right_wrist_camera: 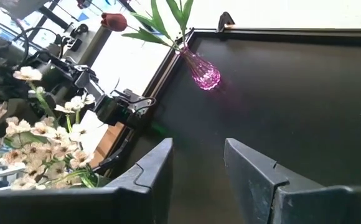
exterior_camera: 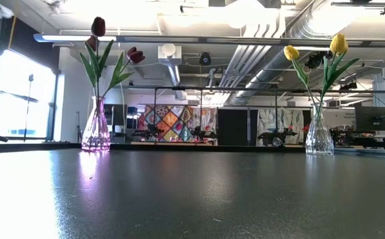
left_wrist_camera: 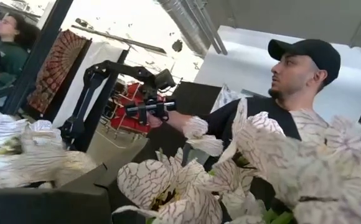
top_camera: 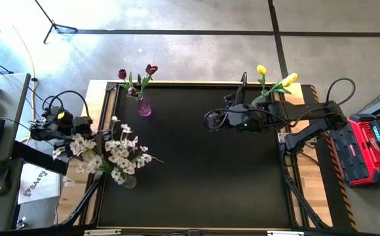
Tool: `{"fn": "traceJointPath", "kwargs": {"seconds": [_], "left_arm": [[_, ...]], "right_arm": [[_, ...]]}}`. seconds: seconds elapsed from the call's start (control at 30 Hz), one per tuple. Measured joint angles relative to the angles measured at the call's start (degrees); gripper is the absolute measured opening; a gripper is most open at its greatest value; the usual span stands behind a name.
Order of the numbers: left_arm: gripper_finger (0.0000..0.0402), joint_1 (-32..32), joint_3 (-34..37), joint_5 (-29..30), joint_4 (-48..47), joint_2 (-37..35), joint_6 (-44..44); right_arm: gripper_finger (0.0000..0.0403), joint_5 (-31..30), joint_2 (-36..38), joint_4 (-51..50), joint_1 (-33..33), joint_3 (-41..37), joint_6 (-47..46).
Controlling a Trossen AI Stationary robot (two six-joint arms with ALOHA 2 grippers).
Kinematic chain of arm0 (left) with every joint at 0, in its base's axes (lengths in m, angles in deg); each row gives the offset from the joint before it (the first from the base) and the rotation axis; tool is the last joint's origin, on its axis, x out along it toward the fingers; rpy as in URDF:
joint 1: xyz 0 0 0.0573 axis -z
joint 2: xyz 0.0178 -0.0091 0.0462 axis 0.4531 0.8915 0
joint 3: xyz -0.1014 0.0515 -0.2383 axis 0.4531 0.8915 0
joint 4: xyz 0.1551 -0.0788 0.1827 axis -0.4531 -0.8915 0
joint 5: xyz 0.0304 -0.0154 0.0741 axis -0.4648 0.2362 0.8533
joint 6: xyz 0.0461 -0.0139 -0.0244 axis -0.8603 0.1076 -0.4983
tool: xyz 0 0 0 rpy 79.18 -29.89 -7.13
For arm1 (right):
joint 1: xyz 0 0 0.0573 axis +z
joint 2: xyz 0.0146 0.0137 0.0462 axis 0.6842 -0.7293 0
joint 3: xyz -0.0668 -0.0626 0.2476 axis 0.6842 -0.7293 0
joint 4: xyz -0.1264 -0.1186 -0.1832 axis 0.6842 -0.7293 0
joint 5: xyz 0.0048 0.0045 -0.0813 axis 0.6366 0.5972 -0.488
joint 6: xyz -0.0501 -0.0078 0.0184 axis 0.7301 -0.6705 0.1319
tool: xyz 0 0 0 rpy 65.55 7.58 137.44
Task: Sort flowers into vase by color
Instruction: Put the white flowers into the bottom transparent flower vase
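Overhead, black bench point(top_camera: 196, 164) on grey concrete floor point(top_camera: 177, 56). Maroon tulips point(top_camera: 136, 77) in pink vase point(top_camera: 144, 107), far left corner; yellow tulips point(top_camera: 276, 80) far right corner; white blossoms point(top_camera: 111, 154) at left edge. Left gripper point(top_camera: 88, 128) beside blossoms, fingers unreadable. Right gripper point(right_wrist_camera: 196, 168) parted, empty. Person point(left_wrist_camera: 292, 93) behind.

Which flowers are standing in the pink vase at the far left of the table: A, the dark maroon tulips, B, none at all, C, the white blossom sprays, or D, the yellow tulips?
A: the pink vase holds the dark maroon tulips, while the yellow tulips stand in the clear vase at the far right.
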Motion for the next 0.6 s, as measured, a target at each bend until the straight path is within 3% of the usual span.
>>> {"fn": "traceJointPath", "kwargs": {"seconds": [0.17,0.4,0.6], "left_arm": [[0.0248,0.0,0.0,0.3,0.1,0.2,-3.7],[0.0249,0.0,0.0,5.7,-4.1,0.4,-4.2],[0.028,0.0,0.0,7.0,-6.6,0.4,-1.2]], "right_arm": [[0.0134,0.0,-0.8,0.0,0.4,0.0,0.0],[0.0134,3.1,-3.5,0.9,0.3,0.0,-0.1],[0.0134,3.9,-4.7,2.8,0.3,0.0,0.0]]}}
